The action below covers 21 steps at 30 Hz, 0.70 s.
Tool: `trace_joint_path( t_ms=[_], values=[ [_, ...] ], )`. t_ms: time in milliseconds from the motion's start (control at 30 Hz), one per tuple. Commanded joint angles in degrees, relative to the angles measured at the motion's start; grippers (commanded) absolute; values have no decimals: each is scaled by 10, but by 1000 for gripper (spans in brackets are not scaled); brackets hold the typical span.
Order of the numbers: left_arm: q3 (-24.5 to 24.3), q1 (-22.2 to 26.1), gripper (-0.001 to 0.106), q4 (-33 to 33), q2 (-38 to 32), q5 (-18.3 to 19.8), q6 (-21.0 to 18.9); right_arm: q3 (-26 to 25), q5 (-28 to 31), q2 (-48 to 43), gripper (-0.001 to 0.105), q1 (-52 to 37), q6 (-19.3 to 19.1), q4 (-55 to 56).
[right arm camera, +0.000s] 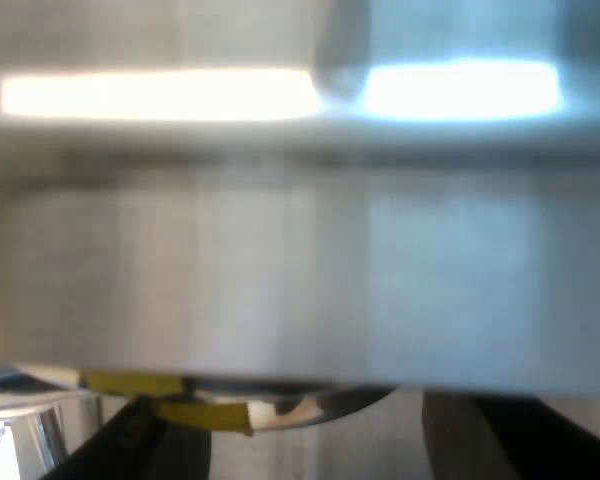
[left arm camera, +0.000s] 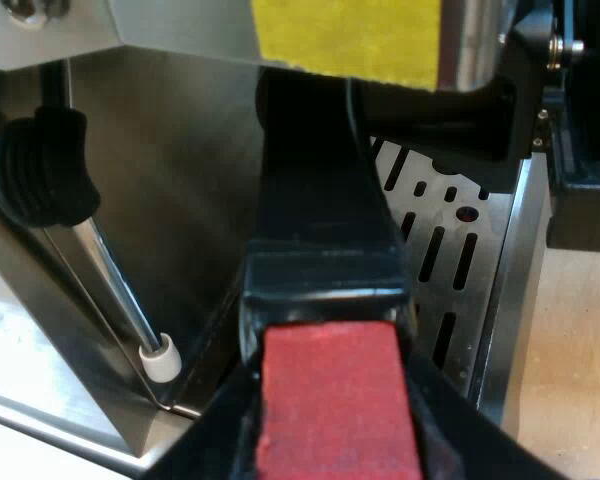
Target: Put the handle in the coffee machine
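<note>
My left gripper (left arm camera: 335,455) was clenched on the red end (left arm camera: 338,400) of the dark handle (left arm camera: 320,210); the handle reached in under the espresso machine (left arm camera: 180,170) at its front, over the slotted drip tray (left arm camera: 450,250), near the steam wand (left arm camera: 120,290); my right gripper (right arm camera: 320,440) hung spread apart, grasping nothing, close against the machine's metal

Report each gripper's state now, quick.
Left gripper: shut on the handle, near its red end.
Right gripper: open, holding nothing, close to the espresso machine.
</note>
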Motion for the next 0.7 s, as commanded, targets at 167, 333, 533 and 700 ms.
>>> trace_joint_path(
  t_ms=[167, 333, 533, 700],
  values=[
    [-9, 9, 1, -2, -11, 63, 16, -9, 14, -7, 50, -4, -5, -38],
    [-9, 9, 10, -2, -11, 60, 16, -9, 14, -7, 50, -4, -5, -43],
    [-9, 9, 51, -1, -11, 59, 16, -15, 32, -7, 50, -4, -3, -64],
    [-9, 9, 58, 1, -11, 38, 16, -16, 46, -7, 50, -5, -3, -85]
  ],
)
